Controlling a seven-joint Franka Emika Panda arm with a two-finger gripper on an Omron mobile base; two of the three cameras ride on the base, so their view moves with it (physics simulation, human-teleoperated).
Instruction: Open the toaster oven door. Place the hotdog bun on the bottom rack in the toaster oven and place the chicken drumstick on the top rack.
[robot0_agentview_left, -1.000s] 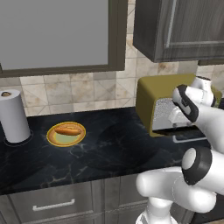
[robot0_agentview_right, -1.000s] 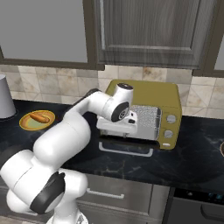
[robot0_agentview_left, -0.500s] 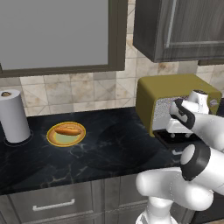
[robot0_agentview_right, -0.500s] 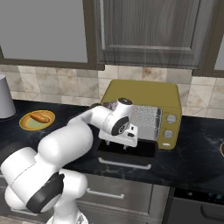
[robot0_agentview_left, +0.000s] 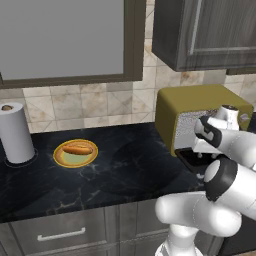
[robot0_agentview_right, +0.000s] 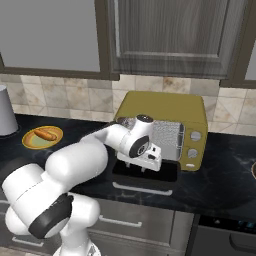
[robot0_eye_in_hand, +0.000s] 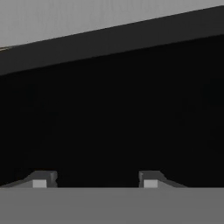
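toaster oven door (robot0_agentview_right: 145, 172) folded down flat at center frame, toaster oven (robot0_agentview_right: 170, 111) open. gripper (robot0_agentview_right: 148, 161) just above door, fingers apart, holding nothing. hotdog bun (robot0_agentview_left: 77, 149) on yellow plate (robot0_agentview_left: 65, 157), tabletop left.

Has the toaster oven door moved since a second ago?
Yes. The toaster oven door has swung down from half-open to lie flat on the counter, before the toaster oven.

A: How many ovens sit on the surface (robot0_agentview_left: 125, 165)?
B: One toaster oven (robot0_agentview_right: 172, 112), with one toaster oven door (robot0_agentview_right: 145, 172).
A: And the rest?
B: One yellow plate (robot0_agentview_left: 75, 157), one hotdog bun (robot0_agentview_left: 77, 149), one paper towel roll (robot0_agentview_left: 16, 132).
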